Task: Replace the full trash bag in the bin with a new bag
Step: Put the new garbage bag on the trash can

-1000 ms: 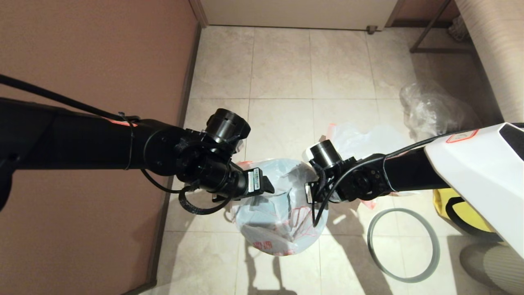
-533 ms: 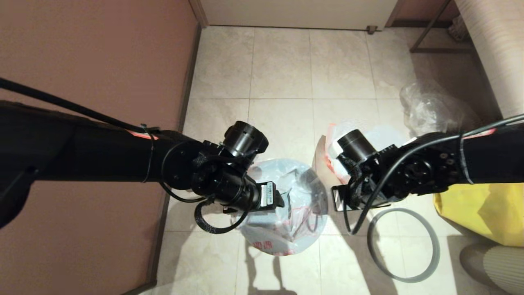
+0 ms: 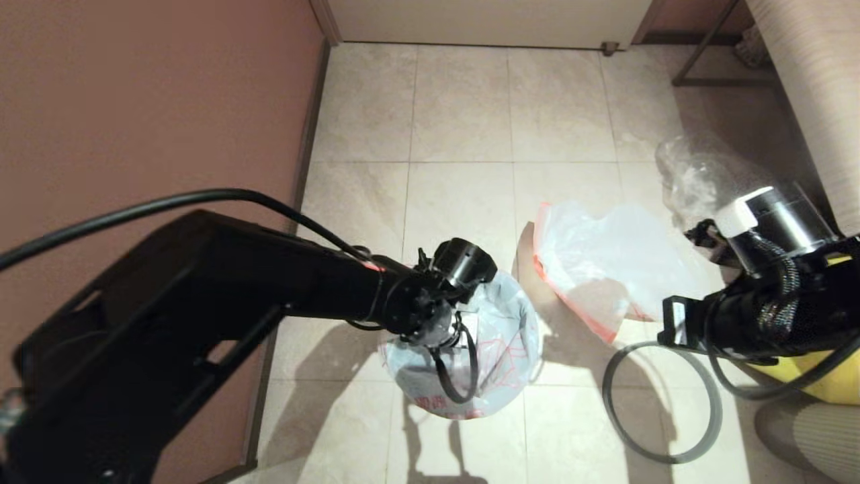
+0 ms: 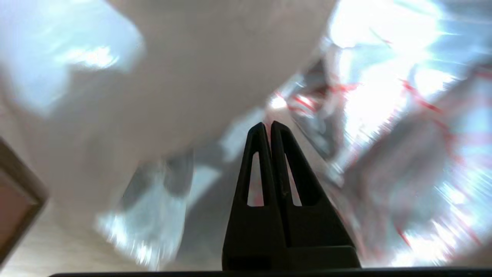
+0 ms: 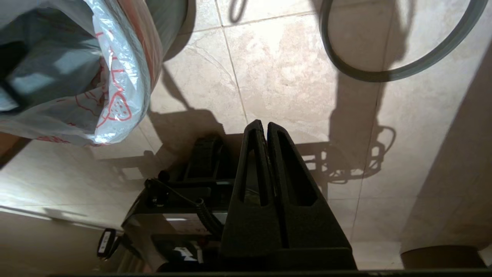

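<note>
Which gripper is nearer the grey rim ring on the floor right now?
Right. The right gripper hangs just beside the grey rim ring, above bare tile. The left gripper is farther off, over the bag-lined bin.

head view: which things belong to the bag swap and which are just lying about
Job in hand:
- thin white red-printed plastic bag lining the small round grey plastic bin
- white plastic bag with orange-pink edge, on the floor
- thin grey rim ring, on the floor
- left gripper, shut, at the bin's bag
- right gripper, shut, near the ring

Lying about:
- clear crumpled plastic bag
- yellow fabric sack
</note>
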Motion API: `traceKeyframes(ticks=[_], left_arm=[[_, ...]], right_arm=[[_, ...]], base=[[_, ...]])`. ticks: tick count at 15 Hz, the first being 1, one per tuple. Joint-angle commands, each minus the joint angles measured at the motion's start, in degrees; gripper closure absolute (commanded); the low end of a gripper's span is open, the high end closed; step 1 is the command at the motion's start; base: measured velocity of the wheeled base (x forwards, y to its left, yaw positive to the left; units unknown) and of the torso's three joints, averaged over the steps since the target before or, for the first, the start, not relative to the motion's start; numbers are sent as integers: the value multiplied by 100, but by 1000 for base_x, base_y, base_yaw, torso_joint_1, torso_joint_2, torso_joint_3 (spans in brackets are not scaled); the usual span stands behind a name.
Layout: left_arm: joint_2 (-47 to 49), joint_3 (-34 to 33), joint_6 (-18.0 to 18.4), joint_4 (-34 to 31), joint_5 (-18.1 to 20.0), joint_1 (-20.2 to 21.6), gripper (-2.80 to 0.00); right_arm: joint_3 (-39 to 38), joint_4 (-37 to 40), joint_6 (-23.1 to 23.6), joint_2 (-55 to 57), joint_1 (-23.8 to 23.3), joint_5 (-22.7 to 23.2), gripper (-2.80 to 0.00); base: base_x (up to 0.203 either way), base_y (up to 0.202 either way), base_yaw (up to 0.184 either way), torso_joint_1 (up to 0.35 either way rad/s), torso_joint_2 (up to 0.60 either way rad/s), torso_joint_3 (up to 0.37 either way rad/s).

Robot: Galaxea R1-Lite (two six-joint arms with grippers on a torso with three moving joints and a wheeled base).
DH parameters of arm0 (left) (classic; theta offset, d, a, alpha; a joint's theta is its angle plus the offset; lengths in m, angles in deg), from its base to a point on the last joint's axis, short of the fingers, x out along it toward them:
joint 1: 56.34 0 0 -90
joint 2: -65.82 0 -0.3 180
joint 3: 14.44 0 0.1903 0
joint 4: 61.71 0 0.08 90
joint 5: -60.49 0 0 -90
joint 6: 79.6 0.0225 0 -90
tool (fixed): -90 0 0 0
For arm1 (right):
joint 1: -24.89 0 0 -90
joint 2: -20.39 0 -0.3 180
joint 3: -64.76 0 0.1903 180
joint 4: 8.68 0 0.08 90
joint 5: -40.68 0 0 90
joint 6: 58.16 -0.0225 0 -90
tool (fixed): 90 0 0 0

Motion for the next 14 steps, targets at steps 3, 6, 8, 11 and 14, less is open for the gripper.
traceKeyframes(ticks=[3, 6, 8, 11, 14], left_arm=[[2074, 1463, 196, 27, -624, 173, 0], [2872, 1945, 818, 1672, -774, 292, 0], [3081, 1938, 1411, 2720, -823, 339, 0], [3026, 1904, 1429, 2650, -846, 310, 0], [2418, 1298, 1263, 2659, -899, 211, 0]], right_arm=[[-374, 14, -18, -1038, -374, 490, 0], [-546, 14, -10, -1585, -410, 750, 0], [-580, 21, 6, -1853, -453, 818, 0], [-603, 41, 70, -1978, -492, 833, 0], [-620, 154, 62, -2146, -492, 841, 0]], base=[[0, 0, 0, 0, 0, 0], [0, 0, 0, 0, 0, 0], [0, 0, 0, 0, 0, 0], [0, 0, 0, 0, 0, 0], [0, 0, 0, 0, 0, 0]])
